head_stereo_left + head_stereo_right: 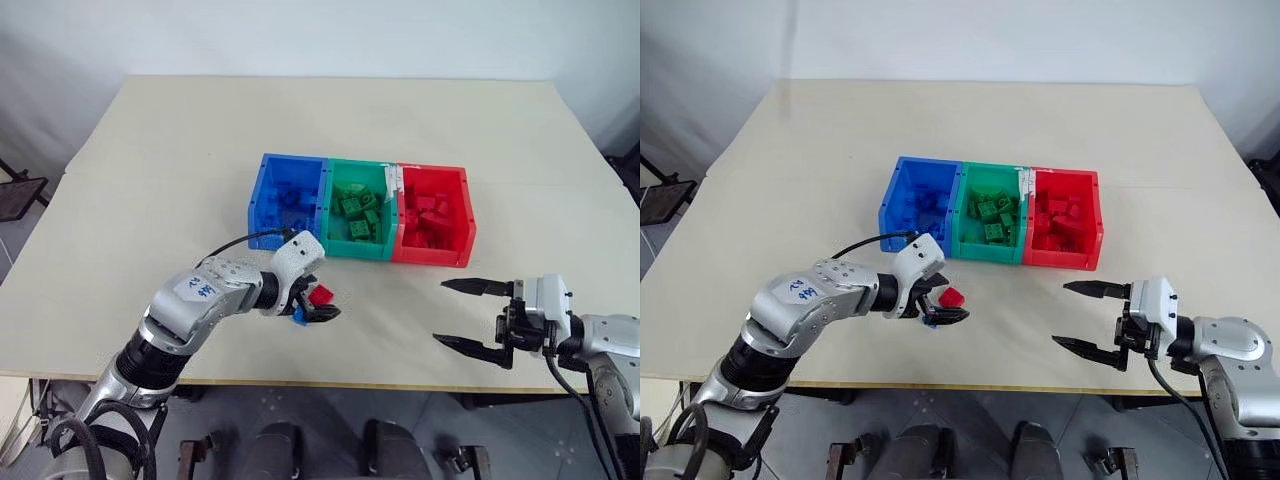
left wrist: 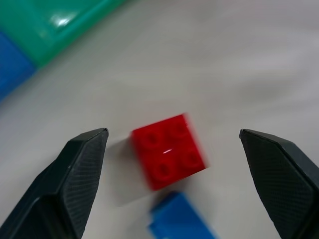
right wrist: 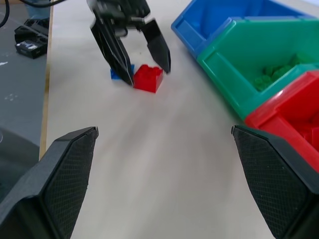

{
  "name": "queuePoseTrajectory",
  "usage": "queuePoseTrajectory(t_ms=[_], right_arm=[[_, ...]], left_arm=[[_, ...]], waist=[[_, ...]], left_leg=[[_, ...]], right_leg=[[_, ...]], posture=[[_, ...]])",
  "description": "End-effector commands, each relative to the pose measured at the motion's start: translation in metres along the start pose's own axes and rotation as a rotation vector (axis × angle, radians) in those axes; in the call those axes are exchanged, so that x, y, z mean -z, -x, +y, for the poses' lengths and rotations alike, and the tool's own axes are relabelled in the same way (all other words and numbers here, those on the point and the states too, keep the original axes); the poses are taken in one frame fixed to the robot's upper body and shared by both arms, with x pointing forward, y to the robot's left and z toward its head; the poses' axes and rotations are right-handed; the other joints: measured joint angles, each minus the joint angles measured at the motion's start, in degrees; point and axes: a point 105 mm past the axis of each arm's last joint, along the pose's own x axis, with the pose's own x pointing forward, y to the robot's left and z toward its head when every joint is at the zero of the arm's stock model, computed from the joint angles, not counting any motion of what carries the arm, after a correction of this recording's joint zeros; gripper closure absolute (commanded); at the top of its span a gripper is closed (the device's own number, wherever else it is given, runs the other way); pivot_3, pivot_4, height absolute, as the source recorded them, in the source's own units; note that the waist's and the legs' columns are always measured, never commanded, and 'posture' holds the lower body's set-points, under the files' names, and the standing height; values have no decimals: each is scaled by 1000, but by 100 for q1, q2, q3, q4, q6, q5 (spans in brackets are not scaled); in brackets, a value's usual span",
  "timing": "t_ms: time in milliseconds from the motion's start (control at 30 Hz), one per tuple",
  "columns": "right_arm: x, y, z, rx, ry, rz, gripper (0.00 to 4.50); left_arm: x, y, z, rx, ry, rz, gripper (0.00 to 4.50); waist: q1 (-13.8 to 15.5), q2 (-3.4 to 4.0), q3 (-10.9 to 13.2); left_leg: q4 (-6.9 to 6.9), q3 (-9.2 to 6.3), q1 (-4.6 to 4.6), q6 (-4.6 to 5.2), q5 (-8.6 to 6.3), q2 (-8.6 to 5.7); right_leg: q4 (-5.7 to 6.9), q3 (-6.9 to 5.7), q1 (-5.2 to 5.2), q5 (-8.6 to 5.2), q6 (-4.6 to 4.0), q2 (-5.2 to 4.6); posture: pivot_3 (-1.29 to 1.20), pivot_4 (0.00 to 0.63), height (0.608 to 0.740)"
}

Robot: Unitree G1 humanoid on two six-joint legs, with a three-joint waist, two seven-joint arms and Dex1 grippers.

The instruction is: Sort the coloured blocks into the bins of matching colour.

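Near the front edge of the pale counter (image 1: 150, 180), just short of the bins: small red studded plastic brick (image 1: 321, 295) lying studs-up, touching or nearly touching a small blue studded plastic brick (image 1: 299, 316) beside it. Left gripper (image 2: 172, 134) angled down over the pair, fingers (image 2: 82, 164) spread wide to either side of the red brick, gripping nothing; probably lined up that way to close on the red one alone and leave the blue. Right gripper (image 1: 472, 314) hovering well apart off to the right, pointing roughly level toward the middle, fingers likewise wide and empty, seemingly parked clear of the reach. Behind, three joined open-topped plastic bins: blue bin (image 1: 262, 190) with blue bricks inside, green bin (image 1: 333, 165) with green bricks, red bin (image 1: 466, 210) with red ones. Red bin farthest from the red brick.
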Motion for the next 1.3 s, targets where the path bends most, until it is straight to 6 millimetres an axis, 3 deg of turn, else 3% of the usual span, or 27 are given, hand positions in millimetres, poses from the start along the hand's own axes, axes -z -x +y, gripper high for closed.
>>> queuePoseTrajectory(t_ms=[33, 300, 333, 467, 667, 767, 933, 1067, 1200, 1300], right_arm=[[-9, -1, 2, 11, 26, -28, 0], [-7, 2, 3, 43, 25, -19, 0], [-7, 2, 3, 46, 24, -21, 0], [-10, 8, -2, 134, 23, -47, 0], [-16, 30, -20, 444, -1, -151, 0], [-16, 40, -28, 553, 21, -165, 0], [-17, 42, -26, 609, 33, -167, 0], [-20, 39, -21, 629, 40, -171, 0], [-25, 39, -17, 663, 48, -179, 0], [-26, 38, -14, 682, 50, -179, 0]], left_arm=[[-3, -1, 0, -9, -34, -4, 544], [2, -10, -6, -1, -23, -24, 2936], [2, -9, -6, 0, -24, -28, 3007], [-33, 0, -20, 122, -178, -256, 3007], [-87, 16, -8, 150, -346, -544, 3007], [-119, 11, -2, 142, -399, -665, 3007], [-163, -26, -7, 196, -499, -745, 3007], [-175, -49, -6, 186, -486, -746, 3007], [-173, -67, -12, 208, -505, -706, 3007], [-171, -73, -15, 219, -492, -700, 2069]], waist=[[5, 0, 0], [22, 0, 0], [24, 0, 0], [44, 0, 0], [79, 1, -1], [159, 1, 0], [184, 0, 0], [152, 0, 0], [127, -3, 2], [140, -4, 3]], left_leg=[[2, -1, 0, 0, 0, 0], [14, -27, 6, -1, 0, -3], [15, -28, 7, 0, 0, -3], [22, -31, 5, -1, -1, -4], [31, -29, 3, -3, -2, -4], [39, -28, 2, -1, -2, -8], [41, -16, -5, 14, -7, -41], [38, 4, -16, 25, -14, -43], [30, 46, -18, 27, -15, -39], [34, 46, -20, 29, -16, -39]], right_leg=[[-1, 0, 2, 0, 0, 0], [-14, -16, 33, 0, 1, 0], [-14, -16, 35, 0, 1, 0], [-14, -18, 36, 1, 1, -1], [-15, -21, 37, 1, 1, -1], [-15, -21, 39, 4, 8, -1], [-25, -21, 36, 9, 17, -2], [-29, -28, 31, 10, 19, -3], [-30, -28, 20, 10, 19, -2], [-29, -27, 20, 10, 20, -3]], posture=[[0, 150, 740], [0, 150, 740], [0, 150, 740], [0, 150, 740], [0, 150, 740], [0, 150, 740], [0, 150, 740], [0, 150, 740], [0, 150, 740], [0, 150, 740]])
